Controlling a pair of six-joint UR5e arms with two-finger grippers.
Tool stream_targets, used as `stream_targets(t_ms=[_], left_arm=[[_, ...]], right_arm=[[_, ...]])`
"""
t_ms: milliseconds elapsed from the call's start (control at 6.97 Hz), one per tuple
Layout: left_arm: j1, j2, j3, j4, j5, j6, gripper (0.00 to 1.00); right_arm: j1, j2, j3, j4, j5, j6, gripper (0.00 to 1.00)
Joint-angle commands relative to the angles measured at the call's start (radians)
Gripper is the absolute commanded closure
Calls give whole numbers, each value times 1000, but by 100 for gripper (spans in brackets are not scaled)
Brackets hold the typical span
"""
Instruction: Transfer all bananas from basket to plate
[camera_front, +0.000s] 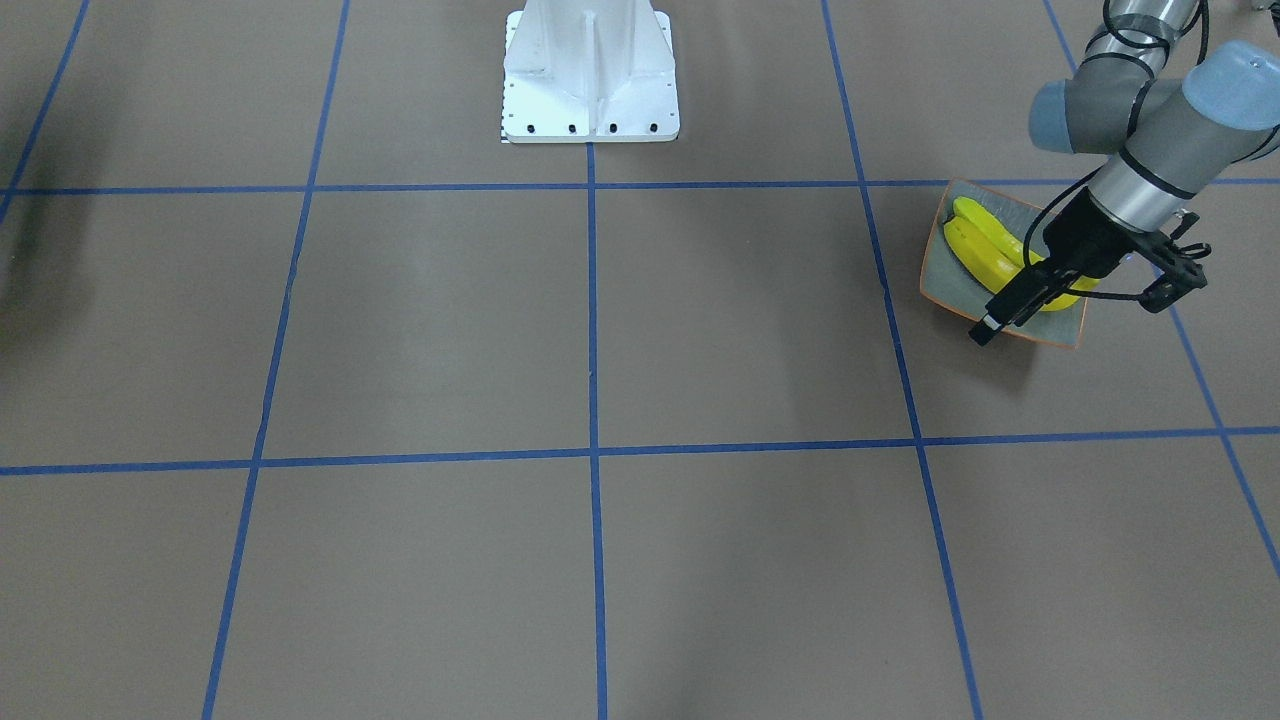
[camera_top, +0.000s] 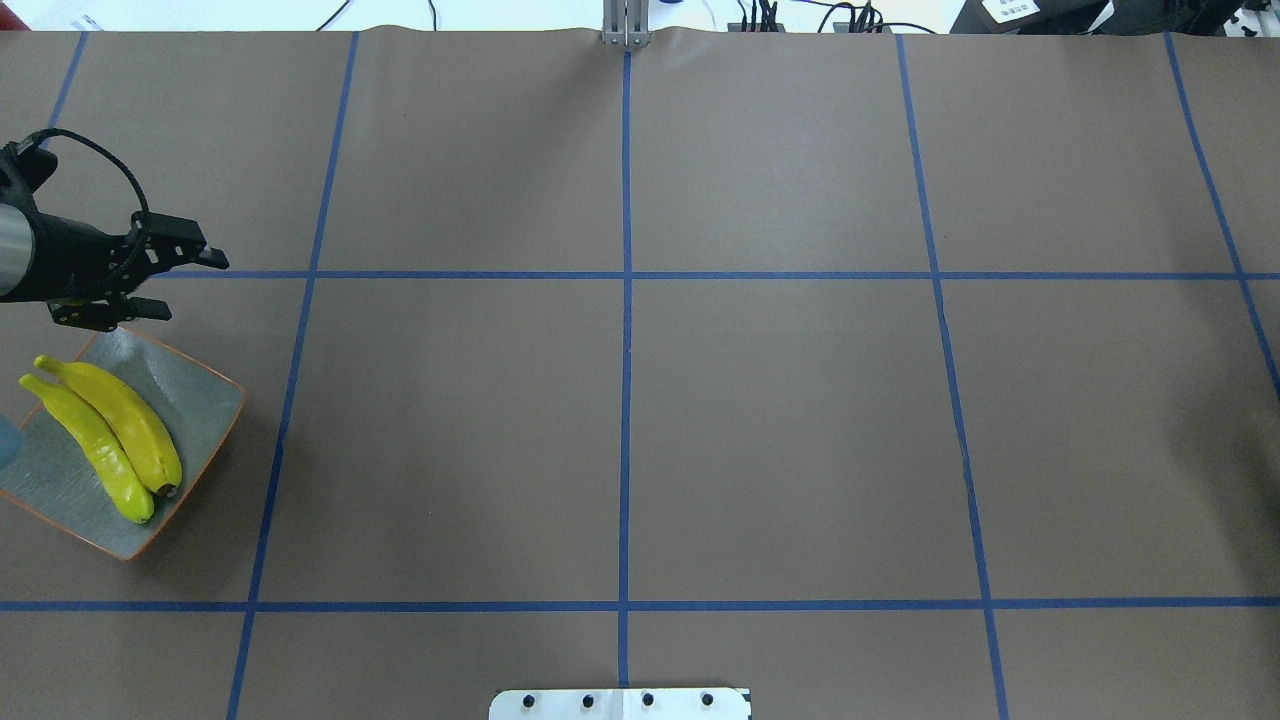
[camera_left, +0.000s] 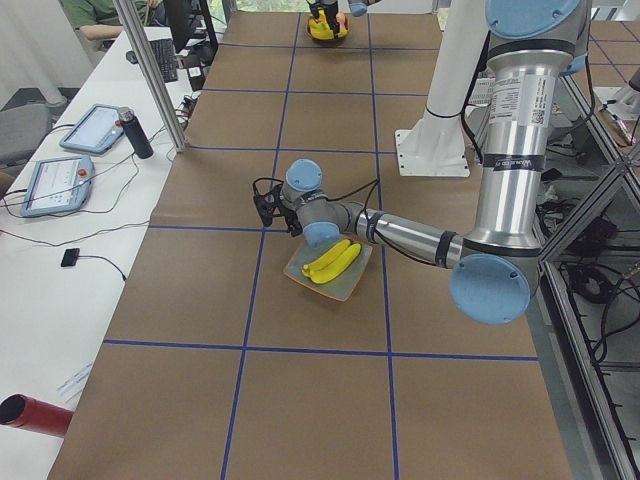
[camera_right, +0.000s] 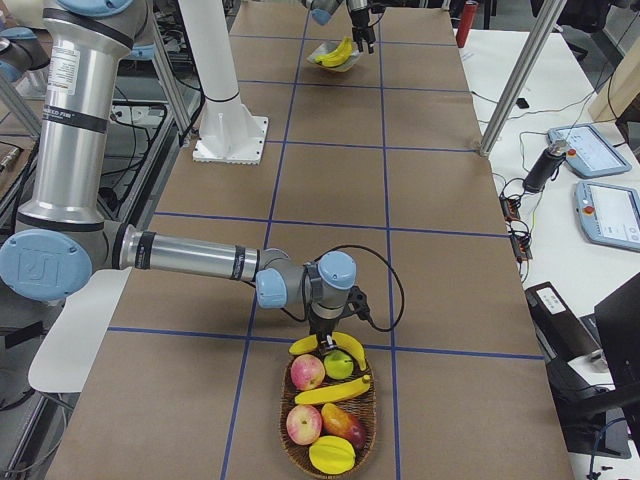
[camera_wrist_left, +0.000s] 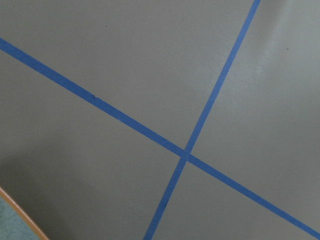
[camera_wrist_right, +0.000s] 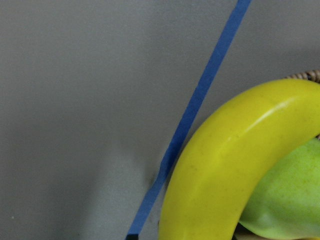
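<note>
Banana (camera_wrist_right: 220, 165) fills about a quarter of the right wrist cam, bright yellow, curving over a green fruit (camera_wrist_right: 285, 200). A bit of wicker from the basket (camera_right: 372, 410) peeks past it, and a blue tape line (camera_wrist_right: 197, 100) runs on the brown worktop (camera_top: 780, 420) right next to it. That basket sits at the opposite end of the worktop from the plate (camera_top: 205, 400), well apart from it. Side cam has the right hand (camera_right: 326, 338) hanging right above that banana, at the basket rim that faces the plate. Can't tell if its fingers are spread or pinched tho, and the wrist cam doesn't show them either. Another banana (camera_right: 330, 391) lies across the middle of the basket, btw the apples (camera_right: 308, 372) and some other fruit. On the plate there are two bananas (camera_top: 122, 418) already, side by side and touching, lying diagonally. Left hand (camera_top: 190, 290) is up over the plate's corner on the side away from the robot. Its fingers are spread wide w/ nothing in them, and it's not touching the plate or the fruit on it. Left wrist cam is mostly worktop plus a tape crossing (camera_wrist_left: 185, 156), w/ just a sliver of the plate's orange rim in the bottom-left corner.
</note>
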Motion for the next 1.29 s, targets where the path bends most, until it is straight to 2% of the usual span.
stream_targets(t_ms=[0,287,431,574,718,1005,1148], left_arm=[[0,-4,0,0,0,0,0],[0,-6,0,0,0,-2,0],[0,-6,0,0,0,-2,0],[0,-6,0,0,0,-2,0],[0,-17,0,0,-2,0,0],[0,-29,0,0,-5,-2,0],[2,-50,10,-2,-11,-2,0]], right_arm=[[5,-1,9,0,0,1,100],[47,-1,35,0,8,-1,100],[87,-7,87,-5,15,-1,100],[121,8,140,-77,47,-1,100],[126,95,182,-197,63,1,100],[124,310,199,-413,127,19,100],[95,393,199,-464,164,22,100]])
